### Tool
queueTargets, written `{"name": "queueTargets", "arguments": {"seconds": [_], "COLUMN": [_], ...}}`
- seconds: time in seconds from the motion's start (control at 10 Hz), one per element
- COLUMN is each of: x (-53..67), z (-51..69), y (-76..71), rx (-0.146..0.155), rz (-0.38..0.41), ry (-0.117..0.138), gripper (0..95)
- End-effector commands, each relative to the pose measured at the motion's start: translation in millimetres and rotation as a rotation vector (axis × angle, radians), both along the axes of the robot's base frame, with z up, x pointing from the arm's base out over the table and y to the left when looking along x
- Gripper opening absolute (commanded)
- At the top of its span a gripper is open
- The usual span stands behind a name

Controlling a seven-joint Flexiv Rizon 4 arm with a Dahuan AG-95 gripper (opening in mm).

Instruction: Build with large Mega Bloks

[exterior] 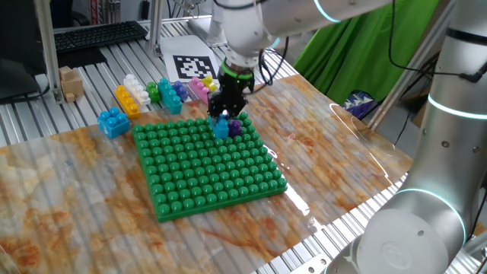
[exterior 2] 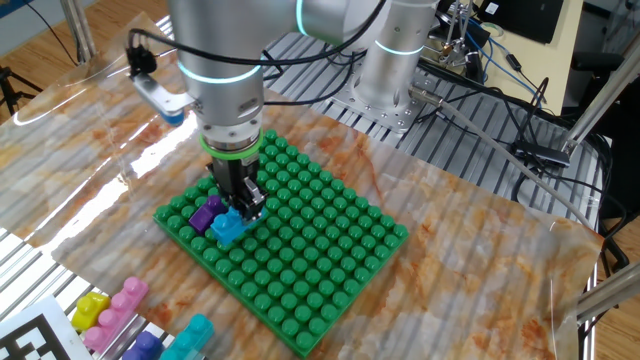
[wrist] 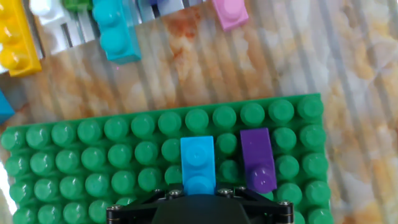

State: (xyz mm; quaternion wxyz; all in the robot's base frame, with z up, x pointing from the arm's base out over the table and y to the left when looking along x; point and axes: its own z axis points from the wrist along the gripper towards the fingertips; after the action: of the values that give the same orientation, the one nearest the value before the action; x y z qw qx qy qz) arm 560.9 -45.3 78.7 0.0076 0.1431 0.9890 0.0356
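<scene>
A light blue brick sits on the far edge of the green baseplate, with a purple brick right beside it. My gripper stands straight down over the blue brick and looks shut on it. In the other fixed view the gripper grips the blue brick, with the purple one to its left. The hand view shows the blue brick running under the hand next to the purple brick; the fingers are hidden there.
Loose bricks lie behind the baseplate: blue, yellow, white, green, cyan, pink. A printed marker sheet and a wooden block lie further back. A second arm's base stands at the right.
</scene>
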Motion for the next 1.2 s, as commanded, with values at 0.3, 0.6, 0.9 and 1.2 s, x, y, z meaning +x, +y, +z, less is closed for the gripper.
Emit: {"name": "queueTargets", "arguments": {"seconds": [0.3, 0.6, 0.9, 1.2], "x": [0.3, 0.0, 1.4, 5.0], "z": [-8.8, -14.9, -18.3, -17.7], "y": [-0.2, -0.1, 0.5, 1.7], "rx": [0.012, 0.015, 0.019, 0.019], "rz": [-0.010, -0.019, -0.029, -0.033], "ry": [-0.006, -0.017, -0.025, -0.022], "gripper": [0.0, 0.0, 0.0, 0.0]}}
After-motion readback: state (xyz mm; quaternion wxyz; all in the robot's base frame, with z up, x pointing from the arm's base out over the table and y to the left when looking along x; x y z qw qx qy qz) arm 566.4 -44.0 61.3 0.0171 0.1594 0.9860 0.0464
